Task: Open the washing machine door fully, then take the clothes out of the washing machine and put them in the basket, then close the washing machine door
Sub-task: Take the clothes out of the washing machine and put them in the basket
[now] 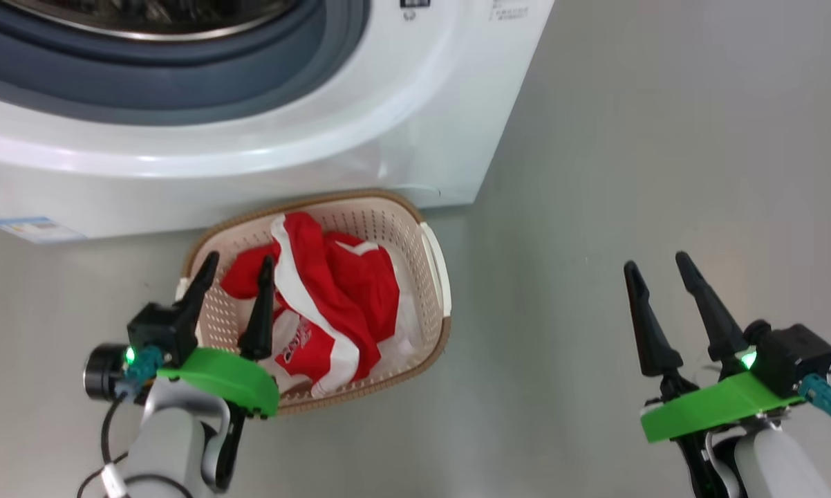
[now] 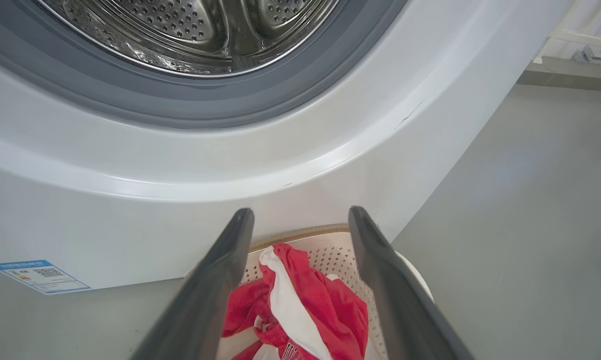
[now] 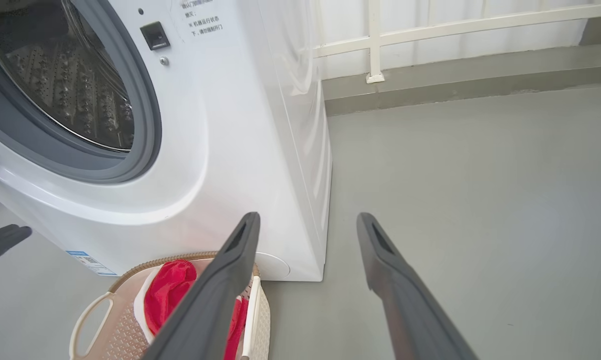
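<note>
Since the clothes (image 1: pixel 339 290) are lying in a red and white heap inside the basket (image 1: pixel 360 196), I'd say the unloading part is pretty much done and closing up is what's left. The basket sits on the floor (image 1: pixel 630 138) tucked right against the foot of the washing machine (image 1: pixel 415 138), just under the opening. That makes sense, since anything pulled from the drum (image 2: pixel 195 30) only has to drop a short way. The left hand (image 1: pixel 240 260) hangs over the near left corner of the basket with its two dark fingers spread and nothing between them, which reads to me like a hand that's let go of its load. The right hand (image 1: pixel 656 261) is well off to the right over bare floor, fingers apart too, holding nothing and looking parked out of the way. What I can see of the drum is bare steel, no fabric hanging over the grey rubber ring (image 2: pixel 180 107), though the deeper part is hidden so I won't swear it's empty. The mouth is uncovered, so the washing machine door is swung off it somewhere, and I can't tell where it hangs. There's a dark shape at the left edge of the right wrist view that I can't make out. Around it: a blue label (image 1: pixel 28 228) low on the machine's front, the latch slot (image 3: pixel 154 35) beside the opening, and a white railing (image 3: pixel 375 45) on a raised kerb behind. In the way? Mostly the basket and the left arm itself, both close under the opening.
</note>
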Available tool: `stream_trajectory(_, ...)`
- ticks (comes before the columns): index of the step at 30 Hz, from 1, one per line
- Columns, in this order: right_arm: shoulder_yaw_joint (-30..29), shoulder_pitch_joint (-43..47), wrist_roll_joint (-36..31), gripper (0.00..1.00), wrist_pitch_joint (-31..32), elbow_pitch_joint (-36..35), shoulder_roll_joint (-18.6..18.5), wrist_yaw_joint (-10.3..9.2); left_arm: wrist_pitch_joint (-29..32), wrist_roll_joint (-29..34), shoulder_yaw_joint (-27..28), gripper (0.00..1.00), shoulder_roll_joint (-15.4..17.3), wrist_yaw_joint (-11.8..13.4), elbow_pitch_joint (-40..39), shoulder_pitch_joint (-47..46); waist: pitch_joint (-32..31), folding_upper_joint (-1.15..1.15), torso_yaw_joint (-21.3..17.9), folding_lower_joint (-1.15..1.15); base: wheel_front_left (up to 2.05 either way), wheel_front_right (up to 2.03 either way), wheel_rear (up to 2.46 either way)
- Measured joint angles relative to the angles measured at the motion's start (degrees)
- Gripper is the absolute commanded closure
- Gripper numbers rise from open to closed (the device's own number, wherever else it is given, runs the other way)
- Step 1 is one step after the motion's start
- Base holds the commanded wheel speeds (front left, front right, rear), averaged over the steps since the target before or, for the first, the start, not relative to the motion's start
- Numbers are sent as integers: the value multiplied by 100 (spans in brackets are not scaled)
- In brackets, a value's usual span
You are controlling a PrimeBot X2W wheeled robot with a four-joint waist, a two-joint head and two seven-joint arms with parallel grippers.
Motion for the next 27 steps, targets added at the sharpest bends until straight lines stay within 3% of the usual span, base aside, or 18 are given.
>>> stream_trajectory(27,-34,1133,0,0,1,96,-100,0,0,2,433,0,31,-92,-1372,1802,-1540,0,162,0,0,0,0)
